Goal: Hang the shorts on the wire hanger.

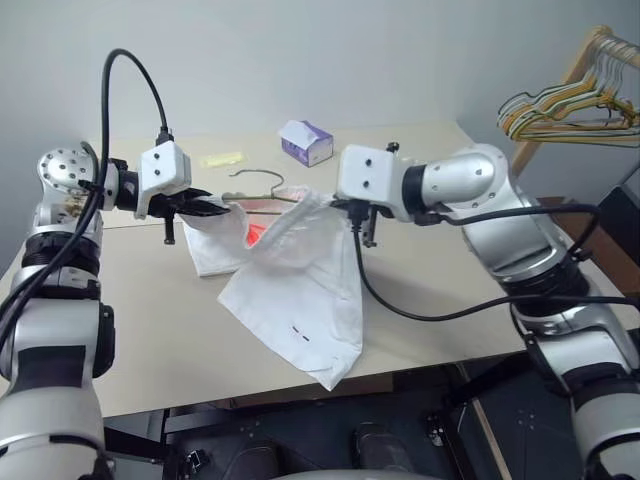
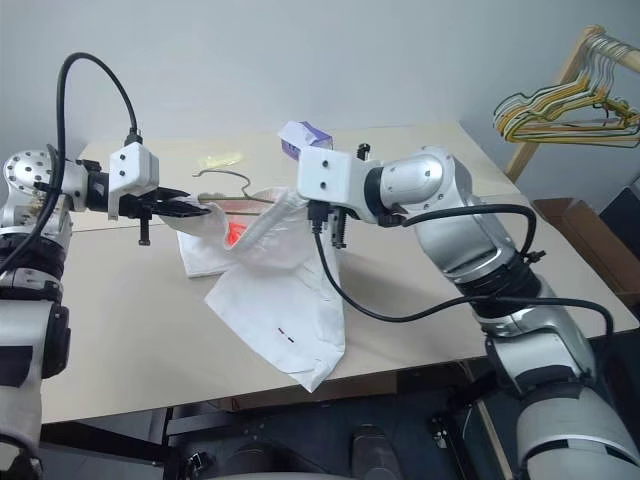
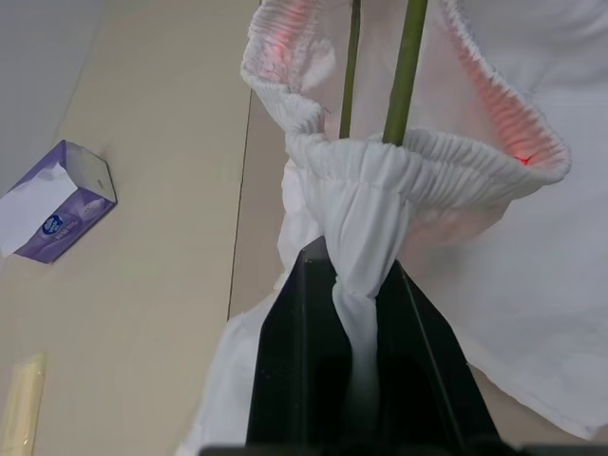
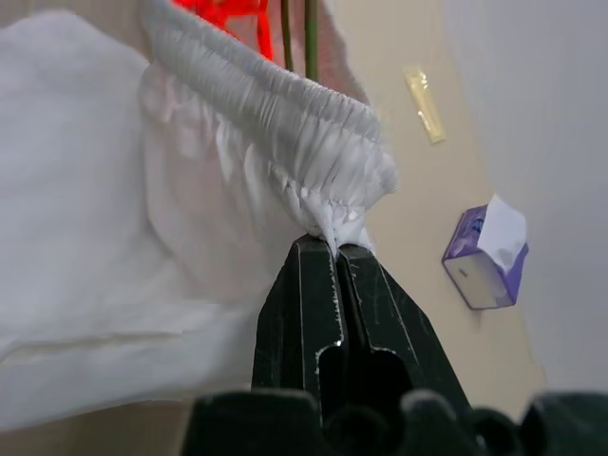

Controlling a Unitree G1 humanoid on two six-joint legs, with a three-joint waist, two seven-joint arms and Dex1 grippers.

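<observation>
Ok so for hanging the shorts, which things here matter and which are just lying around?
In the job:
- shorts
- wire hanger
- left gripper and right gripper, both shut on the waistband

Lying about:
- tissue box
- yellow packet
- bunched hangers on the rack

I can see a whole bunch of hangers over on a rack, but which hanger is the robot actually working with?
Look at the beige table, where the two grippers hold up white shorts between them. The wire hanger pokes out of the waistband, its small hook toward the purple tissue box. It is one thin, dull wire, unlike the bunched coloured hangers on the wooden rack.
</observation>
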